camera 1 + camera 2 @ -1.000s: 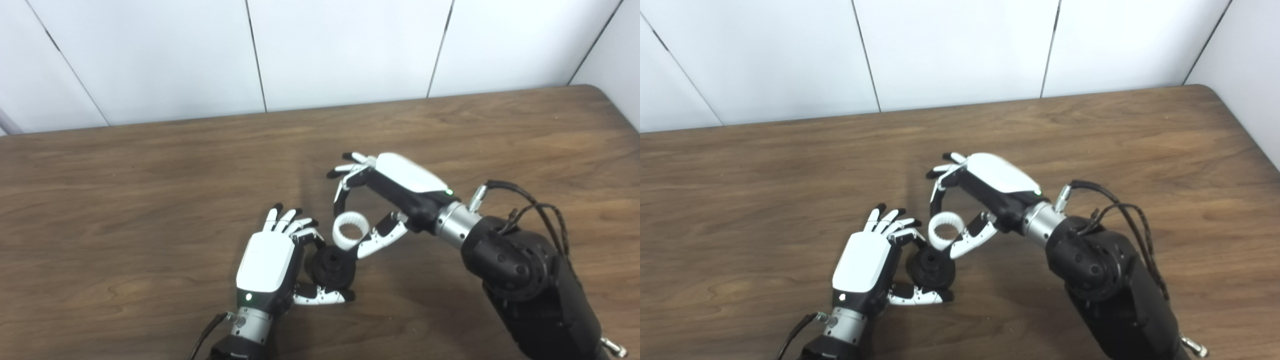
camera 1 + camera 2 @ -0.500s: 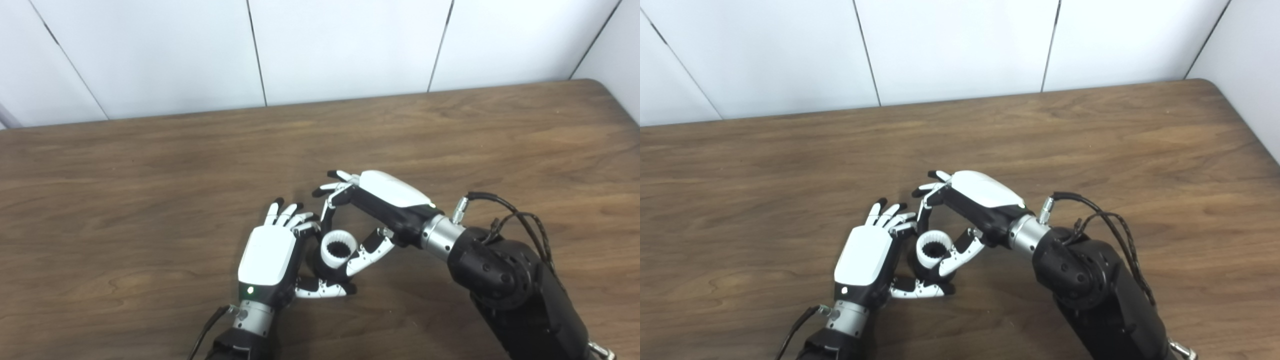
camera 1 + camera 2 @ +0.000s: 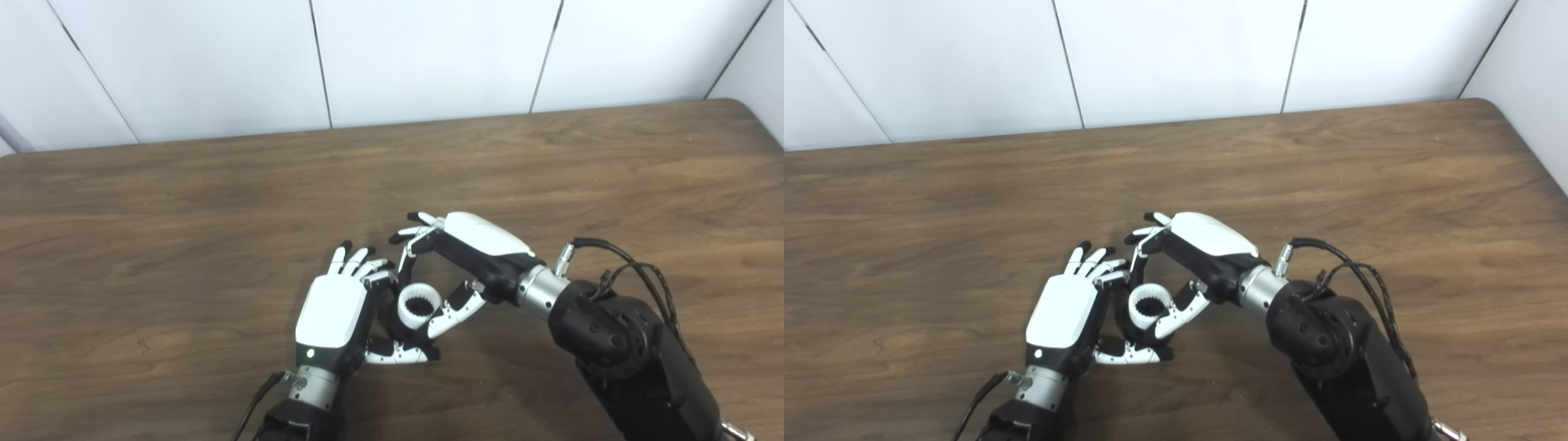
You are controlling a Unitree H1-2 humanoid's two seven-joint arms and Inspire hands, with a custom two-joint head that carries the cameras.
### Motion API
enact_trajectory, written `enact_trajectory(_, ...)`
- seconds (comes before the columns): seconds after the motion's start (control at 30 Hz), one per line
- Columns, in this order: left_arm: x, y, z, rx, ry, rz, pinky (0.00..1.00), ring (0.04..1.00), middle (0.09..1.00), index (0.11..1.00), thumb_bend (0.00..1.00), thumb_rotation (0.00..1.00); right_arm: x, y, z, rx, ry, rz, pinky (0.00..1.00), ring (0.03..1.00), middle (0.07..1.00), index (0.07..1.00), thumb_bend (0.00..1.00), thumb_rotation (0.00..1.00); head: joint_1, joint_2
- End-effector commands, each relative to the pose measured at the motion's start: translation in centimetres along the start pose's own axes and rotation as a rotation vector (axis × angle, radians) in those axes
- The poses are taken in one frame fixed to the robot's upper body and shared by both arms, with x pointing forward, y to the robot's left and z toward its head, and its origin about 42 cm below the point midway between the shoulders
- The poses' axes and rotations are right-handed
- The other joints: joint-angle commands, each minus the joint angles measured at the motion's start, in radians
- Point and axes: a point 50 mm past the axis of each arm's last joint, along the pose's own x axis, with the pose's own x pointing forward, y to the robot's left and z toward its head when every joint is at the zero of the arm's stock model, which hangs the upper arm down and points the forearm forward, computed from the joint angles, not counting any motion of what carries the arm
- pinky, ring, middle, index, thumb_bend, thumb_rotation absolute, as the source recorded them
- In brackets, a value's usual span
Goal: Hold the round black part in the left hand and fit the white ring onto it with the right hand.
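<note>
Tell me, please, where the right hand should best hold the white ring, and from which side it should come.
Judging from its pose, grip the white ring on its smooth outer wall, at opposite sides, coming from above right. Its toothed bore faces up over the round black part, so it must stay free; the left hand fills the left side.

The white ring (image 3: 419,304), toothed inside and opening upward, sits on top of the round black part (image 3: 401,327), which shows only as a dark rim below it.

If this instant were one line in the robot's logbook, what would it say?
step: fitting ring | left hand: holds black part | right hand: holds white ring over the part | seated: cannot tell | table: wood
</note>
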Motion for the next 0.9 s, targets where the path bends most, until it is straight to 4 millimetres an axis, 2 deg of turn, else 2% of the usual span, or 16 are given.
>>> enact_trajectory(0.0, 0.0, -0.2, 0.5, 0.007, -0.008, -0.011, 1.0, 0.9, 0.783, 0.484, 0.53, 0.06, 0.1, -1.1, 0.7, -0.028, -0.035, -0.066, 1.0, 1.0, 0.868, 0.484, 0.52, 0.13, -0.002, 0.001)
enact_trajectory(0.87, -0.2, -0.4, 0.7, -0.002, -0.011, -0.009, 1.0, 0.9, 0.778, 0.484, 0.52, 0.06, 0.9, 0.4, 0.3, -0.012, -0.035, -0.082, 1.0, 0.998, 0.865, 0.484, 0.52, 0.13, 0.004, 0.0)
